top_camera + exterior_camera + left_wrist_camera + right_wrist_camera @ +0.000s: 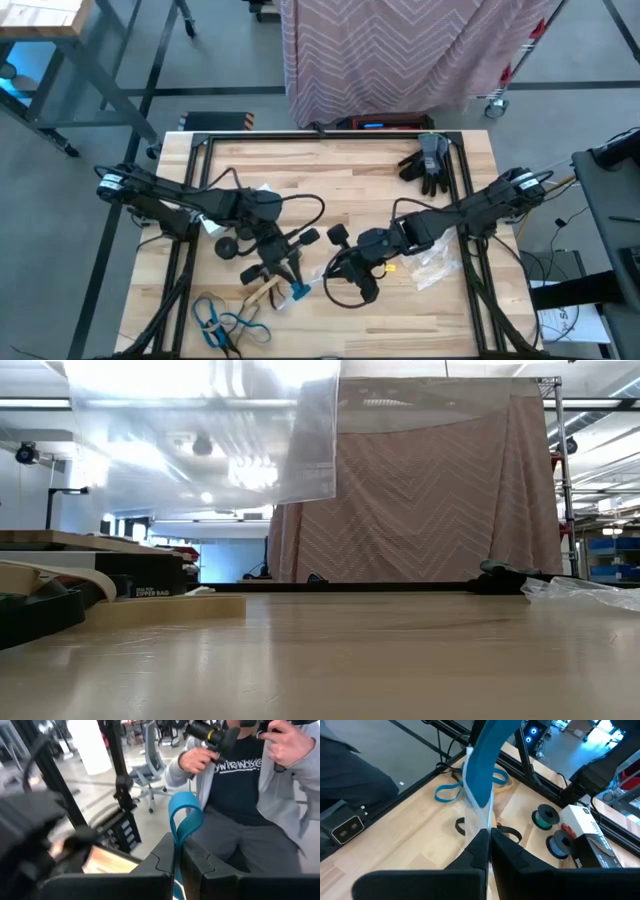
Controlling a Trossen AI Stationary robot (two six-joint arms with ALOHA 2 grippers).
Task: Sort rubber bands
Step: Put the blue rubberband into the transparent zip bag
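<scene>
My left gripper (177, 857) pinches a blue band (184, 817); right gripper (487, 842) pinches a bag (480, 812). Bands (228, 320) remain unsorted.

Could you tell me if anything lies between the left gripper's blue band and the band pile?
Only tan and black bands lie flat between the blue band in the left gripper and the pile; nothing else visible.

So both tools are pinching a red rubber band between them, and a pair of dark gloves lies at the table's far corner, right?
Not red: the flat rubber band is blue, as the left wrist view shows. The left tool pinches it, the right tool a bag; dark gloves lie there.
</scene>
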